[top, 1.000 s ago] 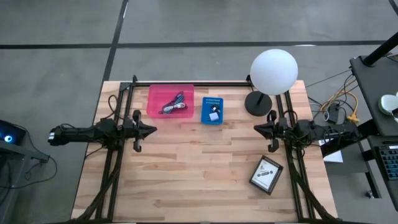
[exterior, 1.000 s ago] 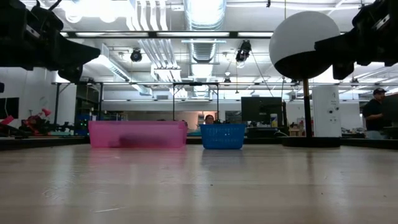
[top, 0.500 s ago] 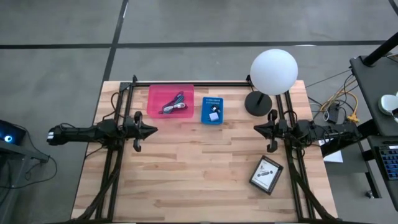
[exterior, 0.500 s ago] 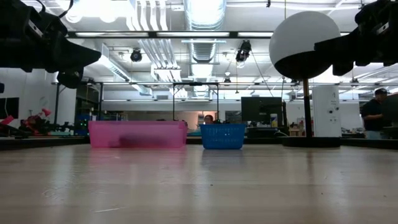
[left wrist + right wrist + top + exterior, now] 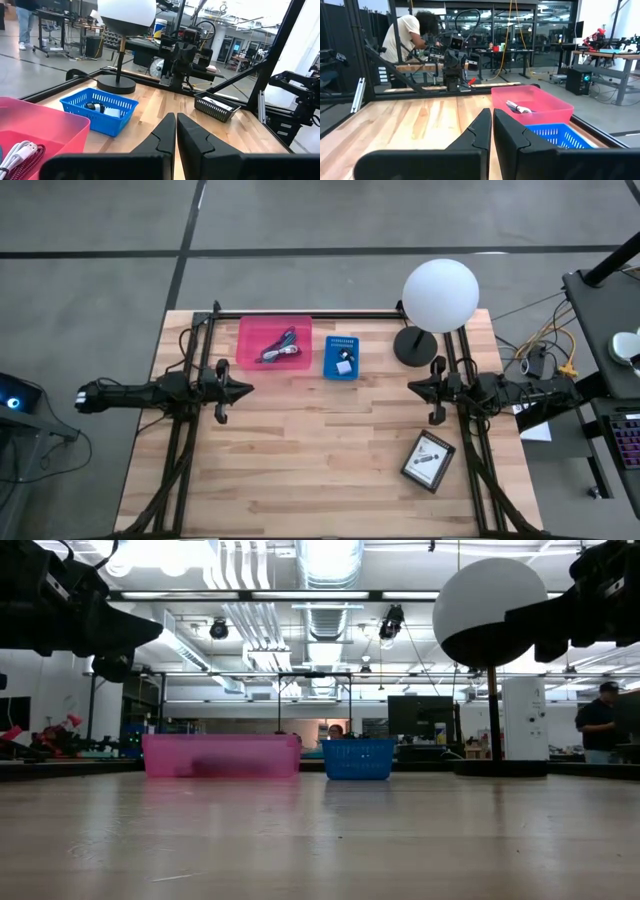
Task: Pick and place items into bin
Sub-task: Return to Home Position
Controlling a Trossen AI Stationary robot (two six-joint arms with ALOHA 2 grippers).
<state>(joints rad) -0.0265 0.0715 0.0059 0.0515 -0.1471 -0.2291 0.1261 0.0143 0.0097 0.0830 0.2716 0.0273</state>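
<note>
The left jaws are pressed together, with only a hairline seam between them in the left wrist view, and they pinch nothing. They hang above the worktop (image 5: pixel 320 480) at its 9 o'clock edge. They sit at the tip of the left arm (image 5: pixel 150 392), which lies level and points toward 3 o'clock. The right jaws are likewise closed flat on each other and empty. They sit at the tip of the right arm (image 5: pixel 500 391) at the 3 o'clock edge, pointing toward 9 o'clock. The two tips face each other, well apart, across bare wood.

From the left jaws, the pink bin (image 5: pixel 250 330) sits near at about 1 o'clock, against the worktop's far edge. Coiled cables (image 5: pixel 280 348) lie inside it; the left wrist view shows a white plug end (image 5: pixel 22 149) touching a red braided length. Just beside the bin, at its 3 o'clock, stands a blue basket (image 5: pixel 328 366). It holds a small white piece (image 5: pixel 345 364) and something darker, perhaps plugs, too small to tell.

From the right jaws, the white globe lamp (image 5: pixel 440 295) rises at about 12 o'clock on a dark round base (image 5: pixel 415 346). At 6 o'clock a black mesh tray (image 5: pixel 412 452) lies askew, holding white cards (image 5: pixel 430 460).

Beyond the worktop, a person in a white top (image 5: pixel 407 35) bends over a bench.
</note>
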